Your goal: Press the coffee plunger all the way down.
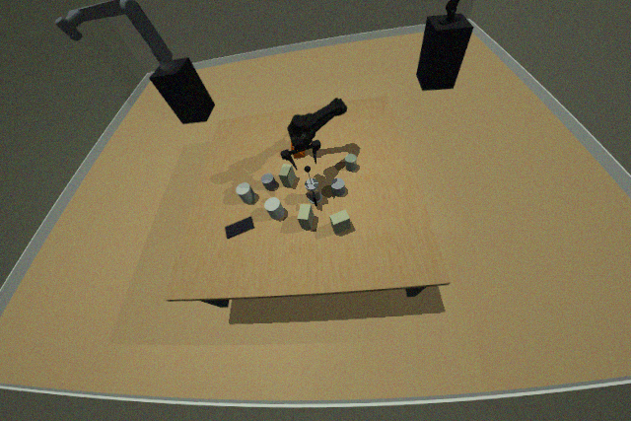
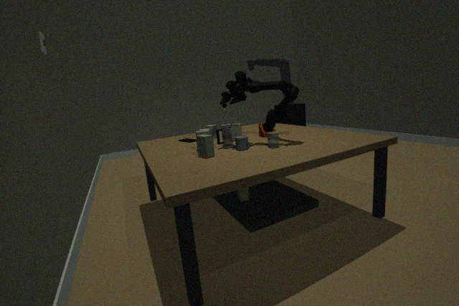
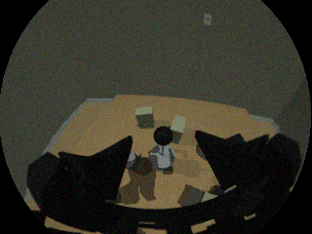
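Note:
The coffee press, with its clear grey body (image 1: pixel 314 195) (image 2: pixel 227 137) (image 3: pixel 162 161), stands upright on the table (image 1: pixel 306 263) (image 2: pixel 289 158). Its black plunger knob (image 1: pixel 307 169) (image 2: pixel 224 104) (image 3: pixel 163 136) is high above the lid on a thin raised rod. My gripper (image 1: pixel 306 166) (image 3: pixel 164 136) is open and empty, its fingers wide apart. In the wrist view the knob shows between the two fingertips, with gaps on both sides. In the exterior view the fingers are at about the knob's height; their exact distance from it is hard to tell.
Pale boxes (image 1: pixel 287 175) (image 1: pixel 306 216) (image 1: pixel 340 221) and several cylinders (image 1: pixel 338 186) (image 1: pixel 274 208) (image 1: pixel 350 162) stand around the press. A dark flat slab (image 1: pixel 239 227) lies at the front left. Two other arms stand on black pedestals (image 1: pixel 182 93) (image 1: pixel 443 51) behind the table.

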Robot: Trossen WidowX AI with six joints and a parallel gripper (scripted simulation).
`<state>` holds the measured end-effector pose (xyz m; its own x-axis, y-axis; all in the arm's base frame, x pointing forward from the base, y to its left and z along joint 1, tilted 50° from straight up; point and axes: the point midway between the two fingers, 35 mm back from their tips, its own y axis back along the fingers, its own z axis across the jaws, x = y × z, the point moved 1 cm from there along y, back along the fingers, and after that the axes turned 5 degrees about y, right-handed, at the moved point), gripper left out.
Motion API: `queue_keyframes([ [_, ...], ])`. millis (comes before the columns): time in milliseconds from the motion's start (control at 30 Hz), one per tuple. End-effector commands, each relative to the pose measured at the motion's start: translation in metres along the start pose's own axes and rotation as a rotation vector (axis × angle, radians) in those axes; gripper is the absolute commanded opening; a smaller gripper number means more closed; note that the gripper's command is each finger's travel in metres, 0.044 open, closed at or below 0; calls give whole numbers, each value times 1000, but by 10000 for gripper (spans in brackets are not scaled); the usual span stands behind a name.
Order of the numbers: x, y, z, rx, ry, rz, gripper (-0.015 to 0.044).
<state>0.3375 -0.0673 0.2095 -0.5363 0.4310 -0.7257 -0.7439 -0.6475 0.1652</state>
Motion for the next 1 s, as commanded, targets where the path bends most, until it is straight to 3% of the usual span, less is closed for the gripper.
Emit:
queue_keyframes([
  [0,0,-6,-1,4,-5,-3,440],
  [233,0,-14,1,1,-6,-8,440],
  [633,0,-14,1,1,-6,-8,125],
  [967,0,-14,1,1,-6,-8,113],
])
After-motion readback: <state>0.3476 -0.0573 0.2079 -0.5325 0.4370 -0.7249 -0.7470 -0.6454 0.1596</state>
